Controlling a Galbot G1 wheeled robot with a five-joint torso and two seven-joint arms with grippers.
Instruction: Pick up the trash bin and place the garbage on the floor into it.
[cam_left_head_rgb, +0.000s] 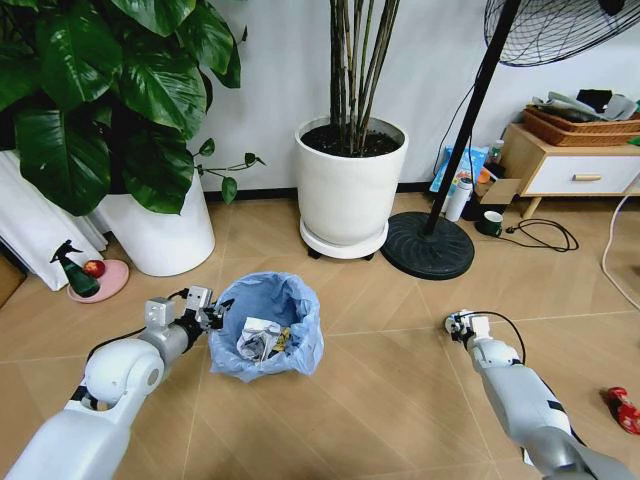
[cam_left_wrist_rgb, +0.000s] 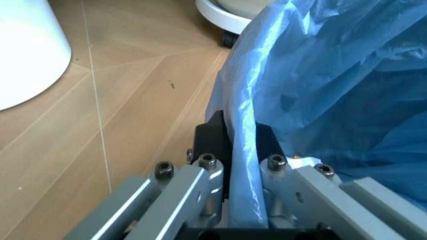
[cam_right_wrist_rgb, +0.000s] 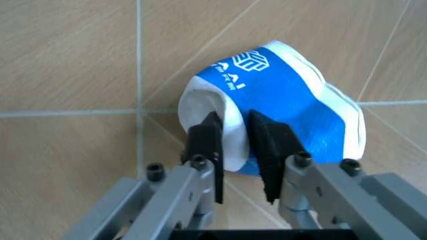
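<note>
The trash bin (cam_left_head_rgb: 290, 300), lined with a crinkly light-blue bag, stands on the tan floor (cam_left_head_rgb: 380, 400) with crumpled white paper (cam_left_head_rgb: 258, 340) inside. My left gripper (cam_left_head_rgb: 215, 315) is shut on the bin's near-left rim; the left wrist view shows the gripper (cam_left_wrist_rgb: 241, 145) pinching the blue bag (cam_left_wrist_rgb: 333, 75) over the rim. My right gripper (cam_left_head_rgb: 456, 323) is down at the floor to the bin's right. In the right wrist view this gripper (cam_right_wrist_rgb: 232, 145) is closing on the open rim of a blue-white paper cup (cam_right_wrist_rgb: 293, 110) lying on its side. A red crushed wrapper (cam_left_head_rgb: 624, 408) lies at the far right.
Two big white plant pots (cam_left_head_rgb: 350, 180) (cam_left_head_rgb: 160, 235) stand behind the bin. A fan's black round base (cam_left_head_rgb: 428, 245) sits right of them. A spray bottle on a pink plate (cam_left_head_rgb: 85, 275) is at the left. A low cabinet (cam_left_head_rgb: 575, 170) and cables (cam_left_head_rgb: 545, 235) are at the back right.
</note>
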